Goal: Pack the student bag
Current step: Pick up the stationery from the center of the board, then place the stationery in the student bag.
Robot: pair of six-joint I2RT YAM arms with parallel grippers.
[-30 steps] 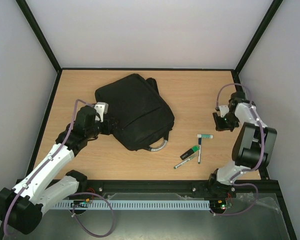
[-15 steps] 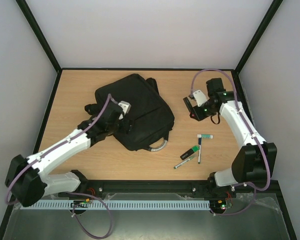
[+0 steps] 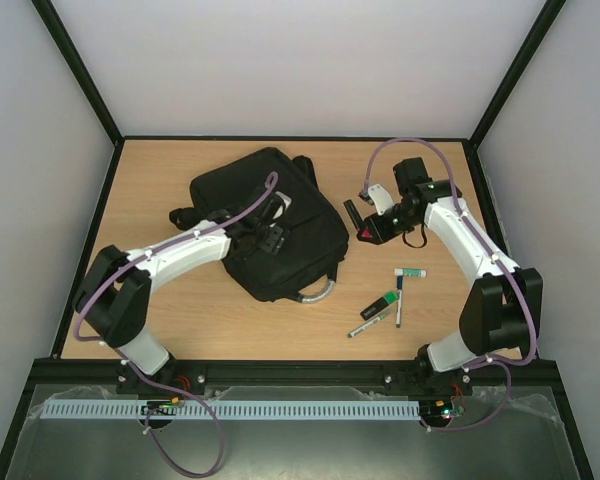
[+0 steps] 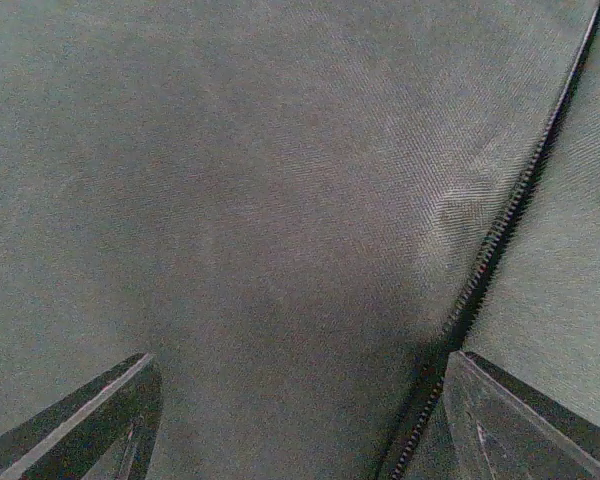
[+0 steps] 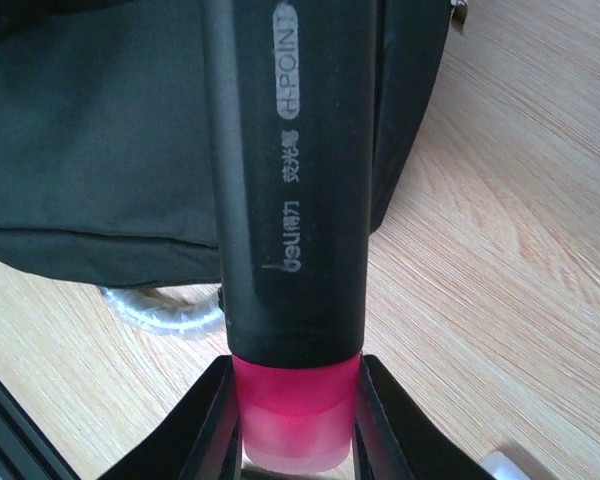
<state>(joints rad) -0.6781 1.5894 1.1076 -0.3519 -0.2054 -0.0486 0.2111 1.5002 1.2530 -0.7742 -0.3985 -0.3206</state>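
Note:
The student bag [image 3: 265, 215], a large black fabric backpack, lies left of centre on the wooden table with its grey loop handle [image 3: 320, 292] at its near edge. My left gripper [image 3: 276, 228] is open and low over the bag's top. In the left wrist view [image 4: 300, 420] black fabric [image 4: 260, 200] and a zip [image 4: 500, 240] fill the frame. My right gripper [image 3: 360, 224] is shut on the pink cap end of a black highlighter [image 3: 352, 213], just right of the bag. The right wrist view shows the highlighter [image 5: 290, 180], the gripper [image 5: 295, 425], the bag [image 5: 90, 150] and the handle [image 5: 165, 312].
Right of the handle lie a green highlighter [image 3: 380, 303], a thin pen [image 3: 368, 322], a second pen [image 3: 399, 304] and a white-and-green marker [image 3: 410, 272]. Black frame posts and grey walls bound the table [image 3: 160, 170].
My left gripper has moved right, from the bag's left edge onto its top. My right gripper has carried the highlighter left, from near the right edge towards the bag.

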